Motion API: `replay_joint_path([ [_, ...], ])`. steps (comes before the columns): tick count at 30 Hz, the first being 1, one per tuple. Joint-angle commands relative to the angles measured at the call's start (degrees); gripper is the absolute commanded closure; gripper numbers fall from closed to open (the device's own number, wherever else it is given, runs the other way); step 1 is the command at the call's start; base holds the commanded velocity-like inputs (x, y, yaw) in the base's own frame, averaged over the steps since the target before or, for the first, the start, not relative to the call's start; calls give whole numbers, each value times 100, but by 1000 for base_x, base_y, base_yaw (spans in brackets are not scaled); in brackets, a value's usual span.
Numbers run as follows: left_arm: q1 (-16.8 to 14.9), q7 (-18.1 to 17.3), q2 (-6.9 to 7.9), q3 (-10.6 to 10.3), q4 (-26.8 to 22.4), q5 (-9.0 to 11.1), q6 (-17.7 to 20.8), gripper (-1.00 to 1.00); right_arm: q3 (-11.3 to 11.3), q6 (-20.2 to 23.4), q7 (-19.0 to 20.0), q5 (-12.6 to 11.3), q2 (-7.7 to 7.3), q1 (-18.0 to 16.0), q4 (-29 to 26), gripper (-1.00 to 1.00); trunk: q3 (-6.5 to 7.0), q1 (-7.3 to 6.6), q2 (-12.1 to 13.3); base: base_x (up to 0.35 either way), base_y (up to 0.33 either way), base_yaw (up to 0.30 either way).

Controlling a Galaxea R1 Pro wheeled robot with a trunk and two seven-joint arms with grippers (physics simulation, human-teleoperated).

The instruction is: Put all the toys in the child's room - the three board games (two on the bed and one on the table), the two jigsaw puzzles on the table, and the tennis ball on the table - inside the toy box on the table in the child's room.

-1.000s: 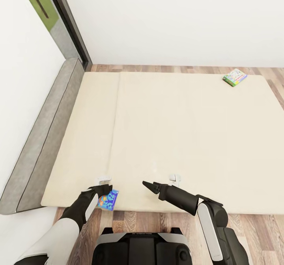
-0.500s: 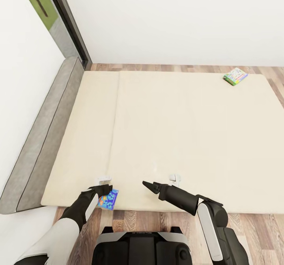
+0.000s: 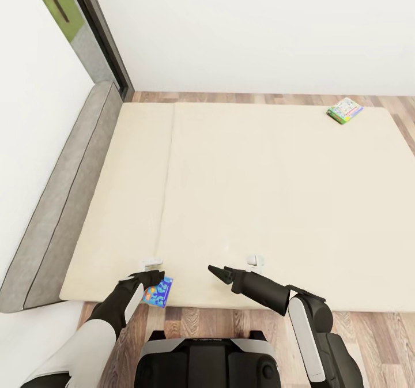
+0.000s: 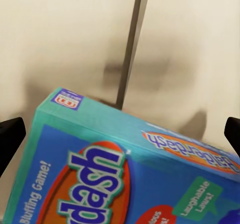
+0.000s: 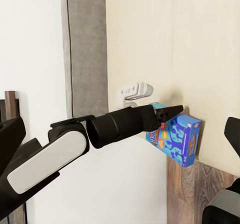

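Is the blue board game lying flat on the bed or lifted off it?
Lying flat: the blue board game rests under the left gripper, at the bed edge.

Even, bright, diffuse light is filling the head view, with no glare and no single source showing; the bed (image 3: 242, 203) is lying almost shadowless, only faint shading running along its seam toward 12 o'clock. In the left wrist view a soft grey shadow is falling on the mattress behind the blue board game (image 4: 120, 169), whose near print is blurring slightly.
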Motion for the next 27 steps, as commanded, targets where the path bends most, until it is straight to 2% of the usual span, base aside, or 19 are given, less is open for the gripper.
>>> replay_joint_path([
  [1,1,3,-6,26,-12,6,37,-100,-13,32,26,5,6,-3,-1,-100,-7,2,-6,0,0,0],
  [27,0,-23,-15,17,-12,6,45,-100,-31,32,26,0,5,-3,-2,-100,-37,2,-6,0,-7,0],
])
